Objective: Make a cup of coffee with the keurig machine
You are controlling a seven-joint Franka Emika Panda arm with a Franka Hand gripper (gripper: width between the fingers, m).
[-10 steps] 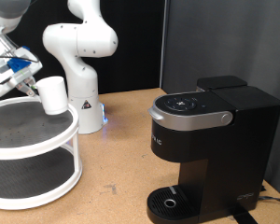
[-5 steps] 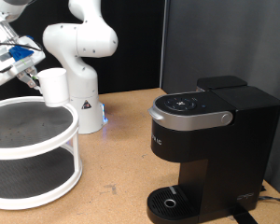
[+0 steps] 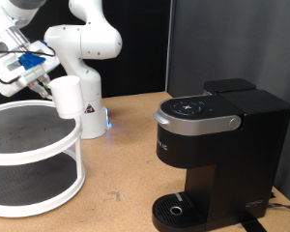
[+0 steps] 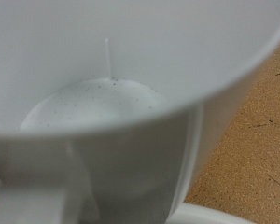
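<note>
The cup [image 3: 67, 97] is a plain white mug held in the air at the exterior view's upper left, above the edge of the white two-tier stand [image 3: 48, 145]. My gripper [image 3: 41, 85] is shut on the cup's side facing the exterior view's left. In the wrist view the cup [image 4: 131, 103] fills the picture and I look into its empty inside. The keurig machine [image 3: 217, 155] is black with a silver-grey handle. It stands at the exterior view's right with its lid shut and its round drip tray [image 3: 176, 208] bare.
The white robot arm base [image 3: 87, 68] stands behind the stand. The brown tabletop [image 3: 126, 184] lies between the stand and the machine. A black curtain hangs behind.
My gripper has carried the cup toward the exterior view's right. The machine has not moved.
</note>
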